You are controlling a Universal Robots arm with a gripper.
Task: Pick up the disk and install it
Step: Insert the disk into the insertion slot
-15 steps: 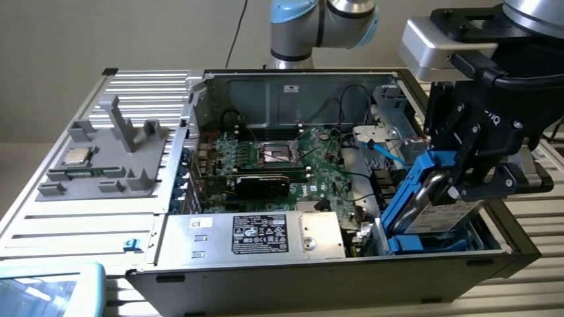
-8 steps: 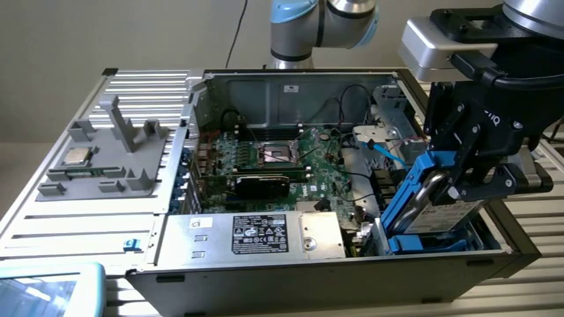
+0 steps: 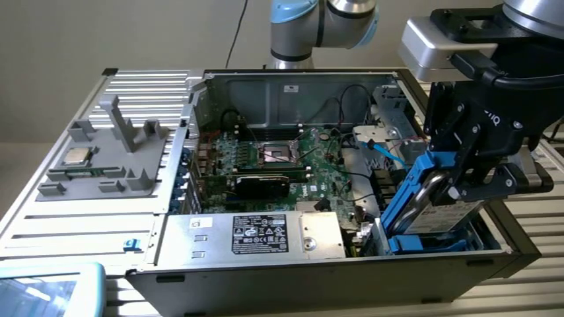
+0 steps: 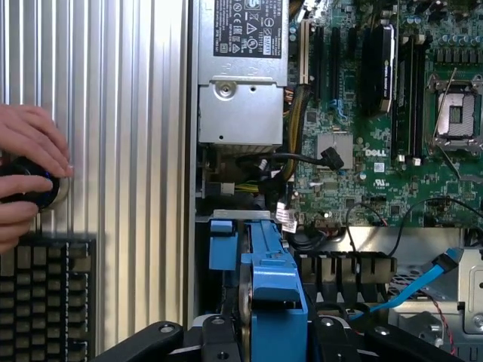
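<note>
The disk (image 3: 438, 210), grey metal with a white label in a bright blue frame, stands steeply tilted at the exterior view's right end of the open computer case (image 3: 308, 277). Its lower end sits down in the blue drive bay (image 3: 432, 243). My black gripper (image 3: 471, 178) comes down from above and is shut on the disk's upper part. In the wrist view the disk (image 4: 275, 290) shows edge-on, blue frame foremost, between my gripper's (image 4: 264, 343) two black fingers (image 4: 162, 335).
Beside the bay lie the silver power supply (image 3: 255, 234) with its black label, the green motherboard (image 3: 304, 175) and a blue cable (image 3: 387, 155). A grey fixture (image 3: 105, 165) holding a processor chip (image 3: 75, 157) rests on the slatted table top. A person's hand (image 4: 26, 170) rests on a knob above a keyboard (image 4: 45, 294).
</note>
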